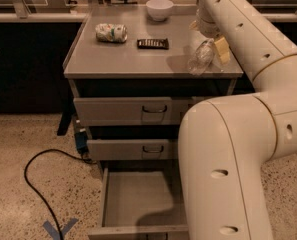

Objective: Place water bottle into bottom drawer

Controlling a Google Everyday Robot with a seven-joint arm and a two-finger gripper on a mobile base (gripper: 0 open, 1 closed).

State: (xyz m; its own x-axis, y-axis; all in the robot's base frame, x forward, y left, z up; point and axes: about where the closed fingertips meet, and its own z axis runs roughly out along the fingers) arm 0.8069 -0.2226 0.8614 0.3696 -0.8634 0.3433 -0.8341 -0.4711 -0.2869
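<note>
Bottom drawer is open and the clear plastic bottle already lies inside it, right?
No. The camera view shows the wide grey metal bottom drawer open, but the clear ribbed plastic water bottle is at the right side of the grey cabinet top, beside the gripper.

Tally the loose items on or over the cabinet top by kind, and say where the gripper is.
can: 1
dark bar: 1
bowl: 1
water bottle: 1
total: 4
gripper: at the right side of the cabinet top, open beside the bottle.

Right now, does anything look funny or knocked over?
Yes. The white-and-green can lies on its side on the cabinet top. The water bottle leans tilted by the hand near the right edge.
</note>
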